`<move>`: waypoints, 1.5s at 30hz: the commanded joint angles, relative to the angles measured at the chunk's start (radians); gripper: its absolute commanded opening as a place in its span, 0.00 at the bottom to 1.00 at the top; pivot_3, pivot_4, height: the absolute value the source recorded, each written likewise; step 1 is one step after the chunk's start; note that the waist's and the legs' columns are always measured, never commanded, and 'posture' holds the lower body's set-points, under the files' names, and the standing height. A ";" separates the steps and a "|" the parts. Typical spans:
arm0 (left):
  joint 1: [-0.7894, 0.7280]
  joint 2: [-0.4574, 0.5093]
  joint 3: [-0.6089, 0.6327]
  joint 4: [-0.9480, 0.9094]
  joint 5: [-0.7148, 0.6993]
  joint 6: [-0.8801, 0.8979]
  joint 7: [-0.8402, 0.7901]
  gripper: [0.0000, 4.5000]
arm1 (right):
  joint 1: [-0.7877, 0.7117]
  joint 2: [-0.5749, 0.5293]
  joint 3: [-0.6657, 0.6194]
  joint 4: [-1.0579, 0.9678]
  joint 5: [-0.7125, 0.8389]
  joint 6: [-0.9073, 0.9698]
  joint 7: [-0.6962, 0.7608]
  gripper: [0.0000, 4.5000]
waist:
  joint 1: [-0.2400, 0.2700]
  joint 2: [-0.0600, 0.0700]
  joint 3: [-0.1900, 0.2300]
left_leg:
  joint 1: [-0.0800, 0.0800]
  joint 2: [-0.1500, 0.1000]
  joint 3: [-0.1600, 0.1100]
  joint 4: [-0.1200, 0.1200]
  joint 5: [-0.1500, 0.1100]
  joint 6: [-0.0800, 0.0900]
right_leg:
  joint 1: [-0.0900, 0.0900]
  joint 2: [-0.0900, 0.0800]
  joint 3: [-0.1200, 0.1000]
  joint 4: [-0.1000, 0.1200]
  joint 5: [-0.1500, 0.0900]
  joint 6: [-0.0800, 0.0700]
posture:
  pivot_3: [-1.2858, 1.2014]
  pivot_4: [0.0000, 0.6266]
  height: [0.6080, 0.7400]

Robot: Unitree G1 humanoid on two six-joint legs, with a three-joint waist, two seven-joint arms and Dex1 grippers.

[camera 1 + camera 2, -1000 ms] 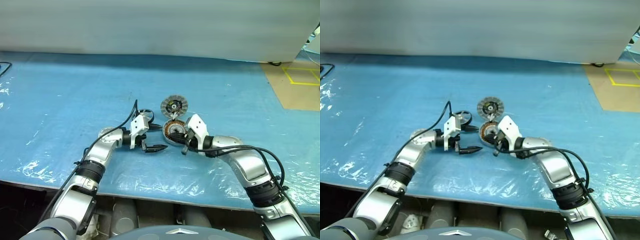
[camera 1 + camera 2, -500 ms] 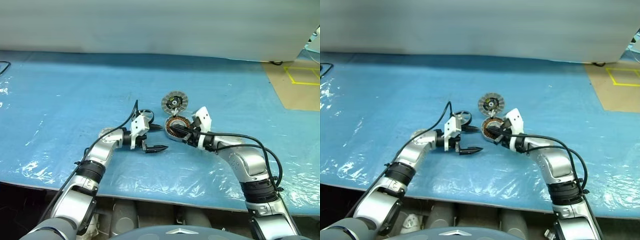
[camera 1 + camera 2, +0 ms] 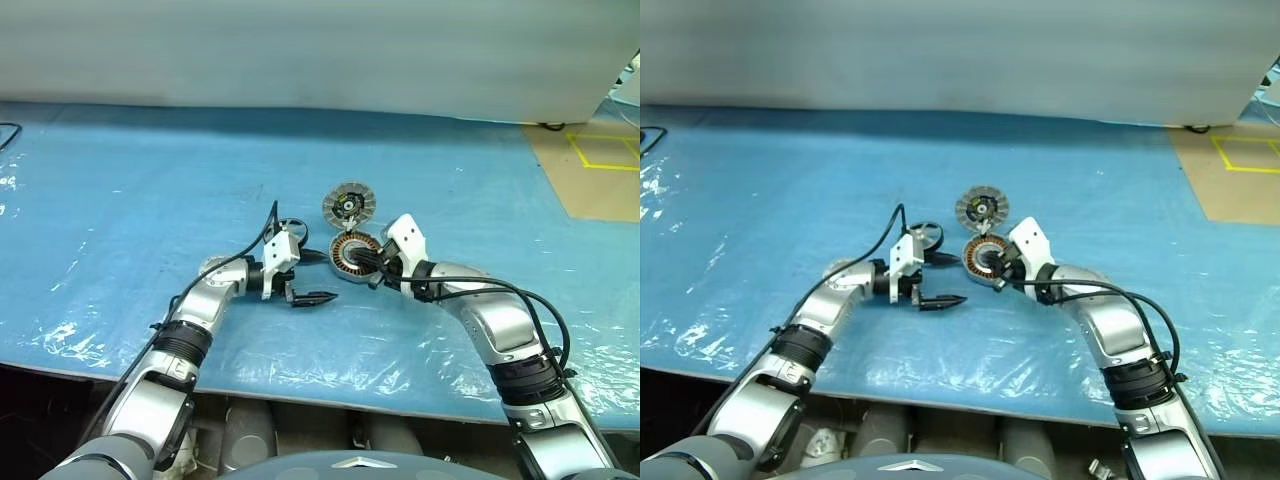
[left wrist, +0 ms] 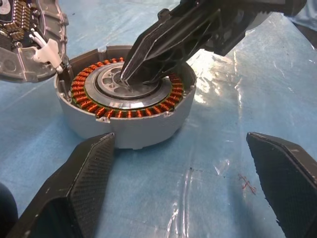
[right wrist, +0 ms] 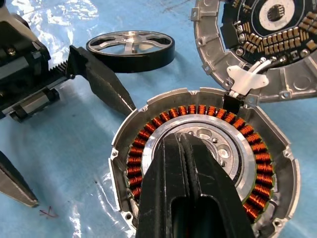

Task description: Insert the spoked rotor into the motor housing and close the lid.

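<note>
The motor housing (image 3: pixel 352 255) sits on the blue table (image 3: pixel 120 190), the lid (image 3: pixel 348 208) touching its far side and the spoked rotor (image 5: pixel 131 48) to its left. The right gripper (image 5: pixel 190 163), fingers pressed together, rests its tips in the housing's centre. The left gripper (image 3: pixel 306 276) stands wide apart, empty, just left of the housing.

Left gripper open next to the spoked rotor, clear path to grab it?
Probably yes. The spoked rotor lies flat on the blue sheet beside the open left gripper, nothing between them. The shut right gripper sits in the motor housing, off to the side.
</note>
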 commanded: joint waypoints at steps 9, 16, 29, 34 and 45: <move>-0.005 -0.008 -0.005 -0.016 -0.001 -0.008 0.002 1.00 | -0.007 -0.048 0.061 0.047 -0.110 -0.020 -0.005 0.00 | 0.000 0.000 0.000 | 0.000 0.000 0.000 0.001 0.000 0.000 | 0.000 0.000 0.000 0.000 0.000 0.000 | 0.52 0.24 1.00; 0.003 -0.007 -0.005 -0.024 -0.001 -0.004 0.004 1.00 | -0.011 -0.105 0.126 0.087 -0.198 -0.007 -0.012 0.00 | 0.001 0.000 0.000 | 0.004 -0.001 0.000 0.001 0.000 0.000 | 0.004 -0.002 0.001 0.000 0.000 0.000 | 0.52 0.24 1.00; 0.004 -0.006 -0.011 -0.026 0.001 0.002 0.001 1.00 | 0.047 -0.092 0.134 -0.019 -0.060 0.278 0.052 0.00 | 0.003 -0.008 -0.014 | 0.005 -0.005 0.000 -0.004 0.000 0.000 | 0.006 -0.006 -0.001 -0.002 -0.002 0.004 | 0.52 0.24 1.00; -0.007 -0.011 -0.016 -0.014 0.001 -0.004 0.001 1.00 | 0.030 -0.016 0.035 -0.043 0.015 0.252 0.041 0.00 | 0.001 -0.008 -0.015 | 0.007 -0.003 0.000 -0.009 0.000 0.000 | 0.006 -0.003 -0.002 -0.002 -0.003 0.003 | 0.52 0.24 1.00; -0.014 -0.006 -0.004 -0.014 -0.007 -0.004 0.002 1.00 | -0.053 0.162 -0.192 -0.066 0.182 0.085 0.027 0.00 | -0.001 -0.004 -0.012 | 0.000 -0.004 0.000 -0.009 0.000 0.000 | -0.001 -0.003 -0.001 -0.001 -0.001 0.005 | 0.52 0.24 1.00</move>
